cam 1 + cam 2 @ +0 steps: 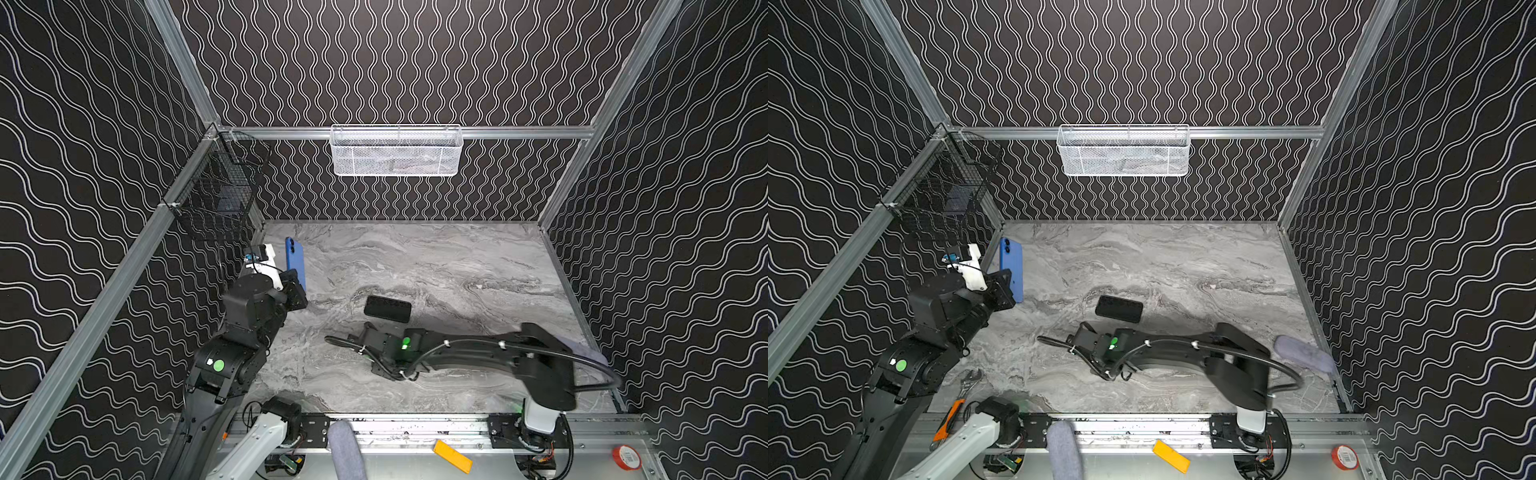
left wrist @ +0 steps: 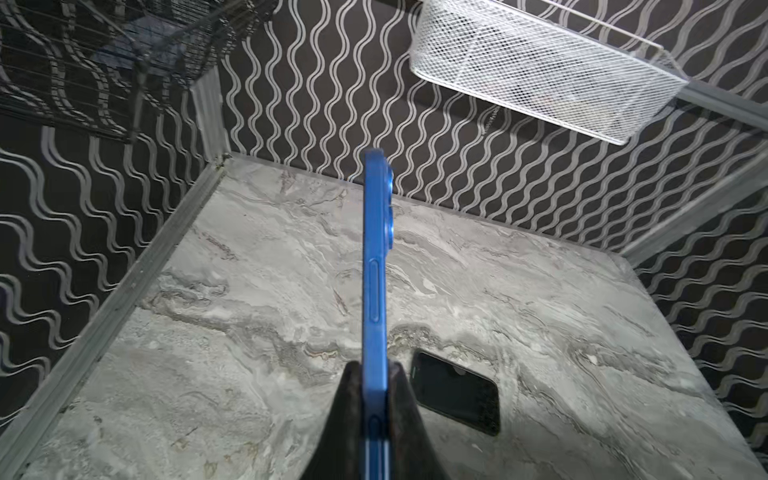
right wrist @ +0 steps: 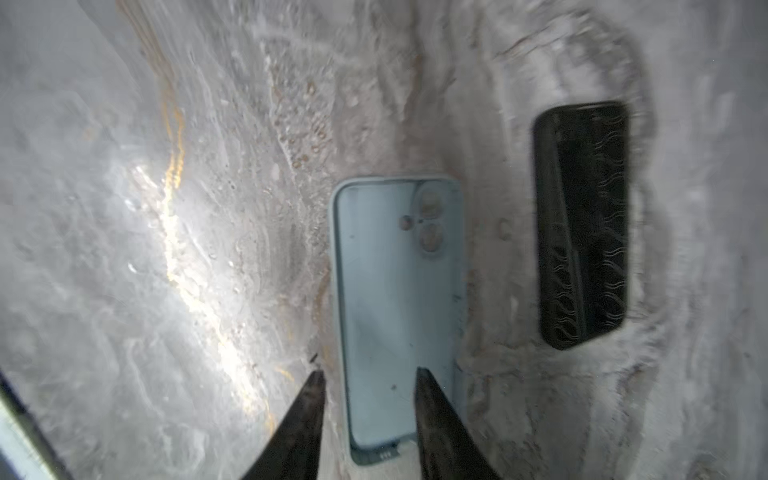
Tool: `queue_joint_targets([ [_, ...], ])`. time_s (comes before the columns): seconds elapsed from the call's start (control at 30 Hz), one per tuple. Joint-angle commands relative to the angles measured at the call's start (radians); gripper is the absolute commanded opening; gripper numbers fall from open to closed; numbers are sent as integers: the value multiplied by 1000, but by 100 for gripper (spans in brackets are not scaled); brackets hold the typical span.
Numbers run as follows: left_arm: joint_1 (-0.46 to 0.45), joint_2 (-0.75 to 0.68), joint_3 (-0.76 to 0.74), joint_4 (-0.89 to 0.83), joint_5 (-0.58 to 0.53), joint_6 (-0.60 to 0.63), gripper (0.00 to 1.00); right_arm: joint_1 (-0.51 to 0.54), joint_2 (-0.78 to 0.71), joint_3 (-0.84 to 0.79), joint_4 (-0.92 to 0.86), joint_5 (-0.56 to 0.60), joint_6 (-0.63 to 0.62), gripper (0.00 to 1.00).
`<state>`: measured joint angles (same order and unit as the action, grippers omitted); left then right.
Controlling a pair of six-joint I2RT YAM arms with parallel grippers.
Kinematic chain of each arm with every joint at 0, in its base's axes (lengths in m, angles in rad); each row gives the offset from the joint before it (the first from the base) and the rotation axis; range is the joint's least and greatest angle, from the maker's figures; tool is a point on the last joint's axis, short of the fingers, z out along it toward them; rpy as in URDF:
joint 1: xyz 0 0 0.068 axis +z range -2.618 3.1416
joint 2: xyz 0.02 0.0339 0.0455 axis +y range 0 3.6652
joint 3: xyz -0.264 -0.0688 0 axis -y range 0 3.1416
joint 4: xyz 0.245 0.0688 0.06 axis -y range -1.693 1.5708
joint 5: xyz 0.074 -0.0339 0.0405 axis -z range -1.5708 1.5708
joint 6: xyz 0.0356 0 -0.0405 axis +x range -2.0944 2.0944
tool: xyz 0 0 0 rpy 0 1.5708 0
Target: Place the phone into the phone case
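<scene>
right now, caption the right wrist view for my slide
Right gripper, jaws apart, straddles one wall of the case on the table; a black phone lies beside it.

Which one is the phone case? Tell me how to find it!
Look at the grey marble table, near its middle, where the right gripper hangs open. The case lies flat right under it. It is pale blue and empty, with round camera holes, unlike the shiny black phone beside it and the dark blue phone that the left gripper holds up.
</scene>
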<state>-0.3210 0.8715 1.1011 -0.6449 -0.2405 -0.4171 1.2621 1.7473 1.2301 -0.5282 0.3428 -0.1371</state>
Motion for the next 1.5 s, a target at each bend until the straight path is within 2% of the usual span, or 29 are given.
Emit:
queue_joint_targets([
  [0.0,0,4,1,92,90,-9,0,-6,-146,-80,100,70,50,46],
  [0.13,0,40,5,123,222,-8,0,-49,-328,-170,147,98,122,57],
  [0.17,0,54,6,139,275,-10,0,-74,-381,-194,167,70,151,59],
  [0.23,0,78,0,181,370,-22,0,-161,-480,-258,217,-53,226,61],
  [0.33,1,110,-15,243,460,-76,0,-397,-644,-369,335,-388,390,62],
  [0.4,2,132,-38,306,517,-147,0,-544,-763,-470,488,-608,512,68],
  [0.47,2,157,-70,383,573,-233,0,-636,-847,-543,606,-748,602,77],
  [0.57,2,208,-140,548,660,-398,0,-702,-879,-589,734,-924,713,78],
  [0.63,2,250,-175,650,715,-486,0,-707,-867,-587,773,-984,732,78],
  [0.7,2,292,-160,628,710,-533,0,-704,-859,-539,674,-954,662,77],
  [0.73,2,314,-124,542,694,-543,0,-693,-855,-504,582,-897,600,77],
  [0.83,-3,375,2,268,614,-533,0,-628,-863,-465,439,-648,395,76],
  [0.93,-2,422,121,46,518,-532,0,-504,-829,-457,418,-376,203,75],
  [1.0,-5,439,171,-42,444,-548,0,-366,-795,-477,485,-160,57,76],
  [1.07,-7,459,212,-114,368,-567,0,-226,-743,-516,638,86,-107,77],
  [1.13,-12,471,231,-145,319,-585,0,-145,-689,-550,810,209,-263,77],
  [1.23,-29,483,240,-178,261,-647,0,-63,-630,-572,1045,280,-434,77],
  [1.33,-61,497,255,-196,202,-700,0,-16,-590,-575,1172,218,-538,77],
  [1.47,-111,543,326,-260,149,-718,0,-1,-517,-571,1342,227,-599,78],
])
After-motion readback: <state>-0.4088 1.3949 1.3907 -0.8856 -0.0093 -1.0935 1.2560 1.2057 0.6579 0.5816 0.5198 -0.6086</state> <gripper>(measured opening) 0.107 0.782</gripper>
